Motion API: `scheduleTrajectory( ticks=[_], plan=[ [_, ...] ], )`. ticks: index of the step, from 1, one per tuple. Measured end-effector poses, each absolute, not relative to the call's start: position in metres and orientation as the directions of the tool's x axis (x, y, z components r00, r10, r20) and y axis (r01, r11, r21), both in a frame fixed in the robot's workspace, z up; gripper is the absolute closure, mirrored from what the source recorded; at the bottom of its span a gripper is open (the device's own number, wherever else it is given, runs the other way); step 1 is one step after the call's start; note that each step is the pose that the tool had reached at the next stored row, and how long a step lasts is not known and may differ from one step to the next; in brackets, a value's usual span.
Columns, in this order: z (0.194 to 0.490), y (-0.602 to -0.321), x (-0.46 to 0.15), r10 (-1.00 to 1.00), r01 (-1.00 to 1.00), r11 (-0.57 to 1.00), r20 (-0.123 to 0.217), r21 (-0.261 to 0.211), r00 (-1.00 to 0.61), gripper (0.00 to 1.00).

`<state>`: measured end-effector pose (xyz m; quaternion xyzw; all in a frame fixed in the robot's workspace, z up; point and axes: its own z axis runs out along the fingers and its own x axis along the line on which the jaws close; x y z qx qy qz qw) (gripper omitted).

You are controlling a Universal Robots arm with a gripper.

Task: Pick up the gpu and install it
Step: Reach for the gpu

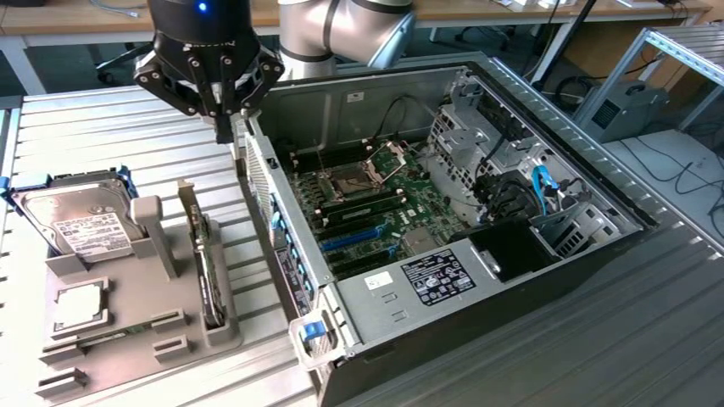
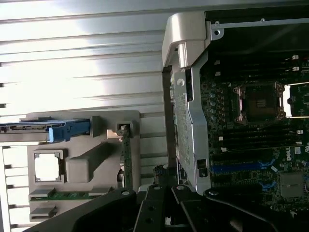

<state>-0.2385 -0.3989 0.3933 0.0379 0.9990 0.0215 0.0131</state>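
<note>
Gripper point(image 1: 225, 127): my fingers closed, holding nothing, over one wall of the computer case point(image 1: 263, 182) | gpu point(image 1: 205, 254): on edge in the grey holder point(image 1: 136, 314), beside the hard drive point(image 1: 80, 220) | writing: Dell on the motherboard point(image 2: 256, 140)

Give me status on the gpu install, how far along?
Nothing done yet: the gpu stands on edge in the grey holder. The gripper is shut, holding nothing, above the computer case wall beside the holder. Pickup and install both remain; the blue board slots are bare.
</note>
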Motion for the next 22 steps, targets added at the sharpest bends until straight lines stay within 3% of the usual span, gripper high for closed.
scheduleTrajectory(
  ticks=[22],
  plan=[
    [0.393, -0.399, -0.265, 0.076, 0.075, 0.996, -0.025, 0.044, -0.997, 0.89]
  ],
)
